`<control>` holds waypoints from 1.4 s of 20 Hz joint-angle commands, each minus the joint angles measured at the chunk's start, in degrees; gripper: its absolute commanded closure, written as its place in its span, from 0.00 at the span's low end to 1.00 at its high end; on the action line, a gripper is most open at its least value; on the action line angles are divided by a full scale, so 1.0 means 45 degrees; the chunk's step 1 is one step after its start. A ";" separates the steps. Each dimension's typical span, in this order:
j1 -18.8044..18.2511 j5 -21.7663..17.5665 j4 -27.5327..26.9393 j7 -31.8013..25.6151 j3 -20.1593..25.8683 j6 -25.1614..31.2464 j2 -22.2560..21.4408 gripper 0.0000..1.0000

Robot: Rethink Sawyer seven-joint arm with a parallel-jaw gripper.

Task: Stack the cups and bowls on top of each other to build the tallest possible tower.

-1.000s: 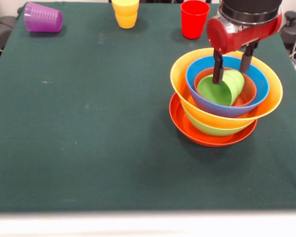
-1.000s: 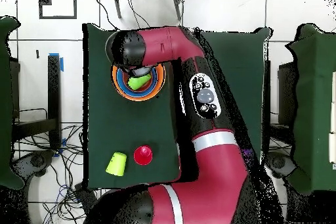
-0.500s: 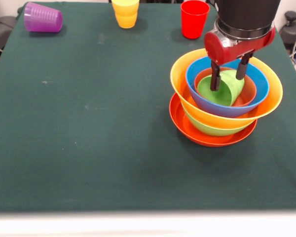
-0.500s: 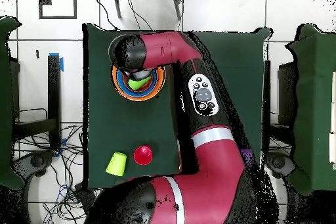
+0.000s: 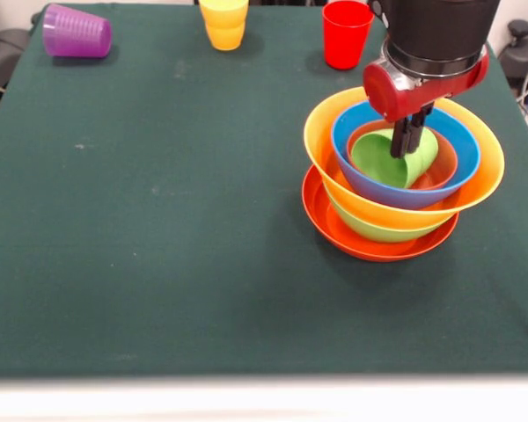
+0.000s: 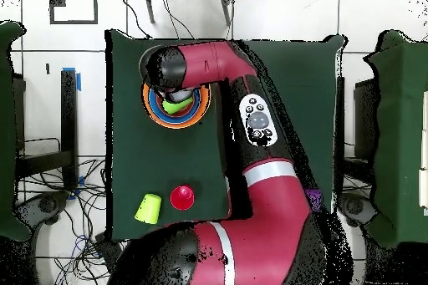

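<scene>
The tower stands at the right of the front view. It is a wide red-orange bowl (image 5: 320, 216), a green bowl (image 5: 380, 231), a large orange-yellow bowl (image 5: 320, 141), a blue bowl (image 5: 396, 195) and a small orange bowl (image 5: 445, 167), nested. A light green cup (image 5: 378, 158) lies tilted in the small orange bowl, mouth toward the camera. My gripper (image 5: 411, 138) is shut on this cup's upper wall. From above, the arm's end covers most of the tower (image 6: 174, 106); only part of the green cup (image 6: 171, 108) shows.
At the far edge a purple cup (image 5: 77, 32) lies on its side, with a yellow cup (image 5: 223, 23) and a red cup (image 5: 347, 33) upright. The overhead view shows a yellow-green cup (image 6: 148, 207) beside the red cup (image 6: 182, 197).
The two fingers stood apart on either side of the green cup's wall; now they have closed together on it. The cup has tipped slightly. The arm has barely moved.
</scene>
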 commanded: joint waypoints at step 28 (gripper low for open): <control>0.0525 -0.0979 -0.0464 -0.0909 -0.0649 0.1291 -0.0080 0.00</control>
